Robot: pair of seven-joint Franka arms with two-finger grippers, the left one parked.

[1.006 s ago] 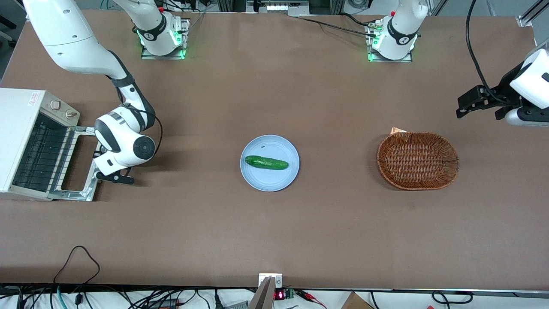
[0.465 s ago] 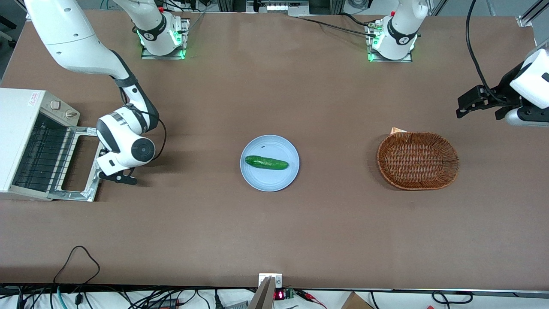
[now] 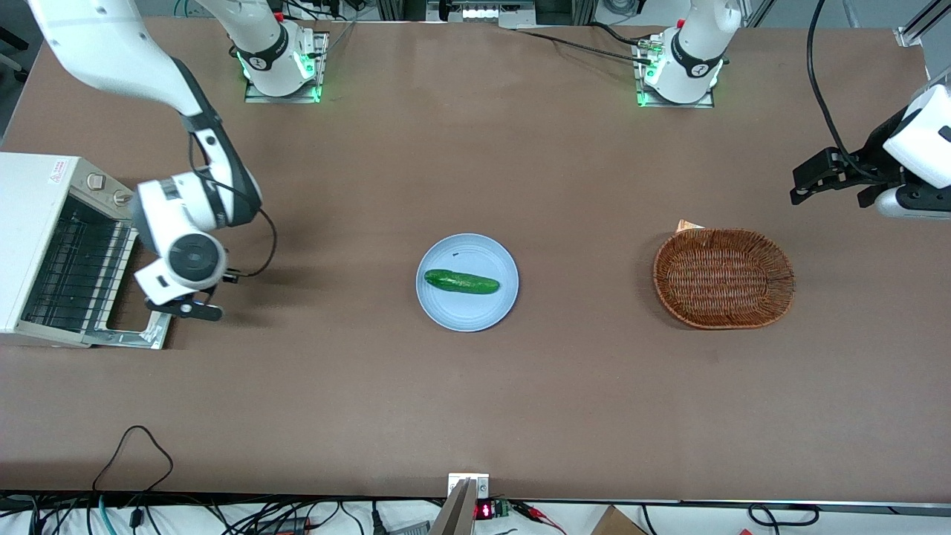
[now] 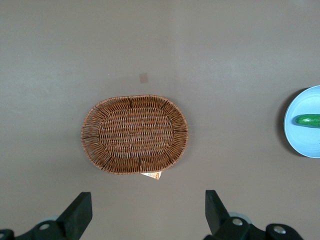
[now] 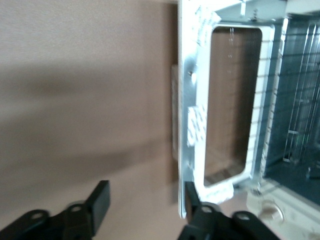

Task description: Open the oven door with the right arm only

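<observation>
The white oven (image 3: 33, 223) stands at the working arm's end of the table, its two knobs (image 3: 108, 189) and wire rack (image 3: 70, 260) showing. The oven door (image 3: 122, 336) is swung down flat on the table in front of the oven's mouth. In the right wrist view the door's silver frame (image 5: 192, 100) lies next to the oven's inside (image 5: 300, 100), with the pale handle (image 5: 173, 115) along its outer edge. The right arm's gripper (image 3: 184, 306) hangs above the door's handle edge. It is open (image 5: 146, 192) and holds nothing; one finger (image 5: 192, 200) is over the frame's edge.
A blue plate (image 3: 446, 308) with a green cucumber (image 3: 461, 281) sits mid-table. A brown wicker basket (image 3: 723, 278) lies toward the parked arm's end and also shows in the left wrist view (image 4: 135, 134). A black cable (image 3: 132, 446) loops at the table's near edge.
The right arm's wrist has risen and shifted over the door toward the oven. The door stays down flat; the gripper is still above its handle edge.
</observation>
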